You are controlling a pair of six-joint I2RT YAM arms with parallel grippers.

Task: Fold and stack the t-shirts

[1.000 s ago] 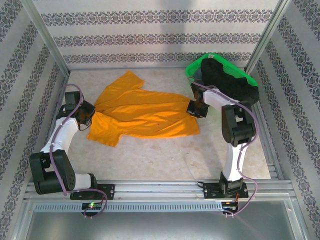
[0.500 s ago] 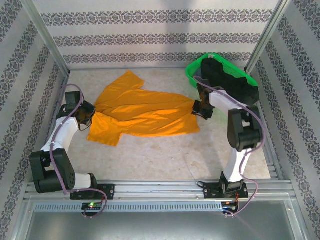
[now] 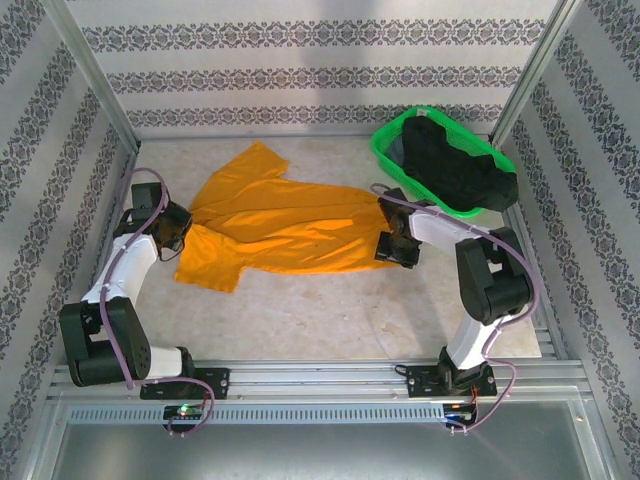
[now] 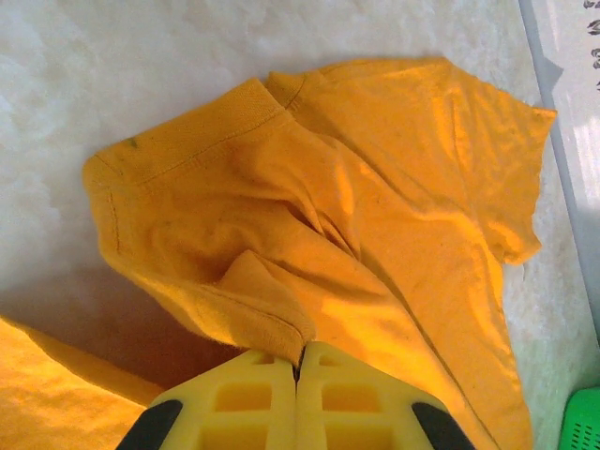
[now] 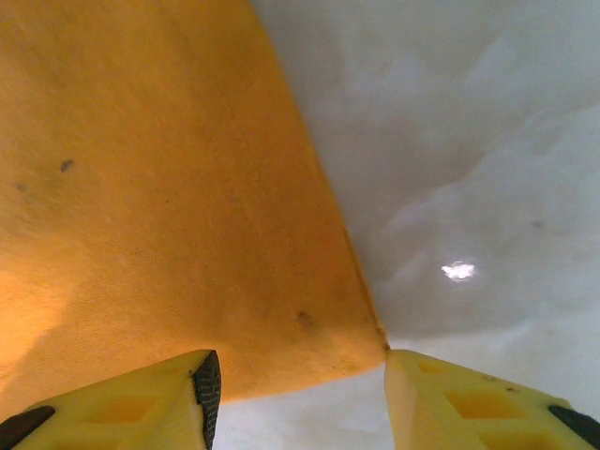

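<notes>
The left gripper (image 4: 298,361) pinches the limp, light bright orange cloth t-shirt (image 3: 285,225); the right gripper (image 5: 297,367), spread, straddles its graspable bottom-right corner.

No legible txt, labels or nos. anywhere.

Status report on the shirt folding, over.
Left gripper shut on orange t-shirt fold. Right gripper open, low at its corner. Black t-shirt in green basket, out of the way.
</notes>
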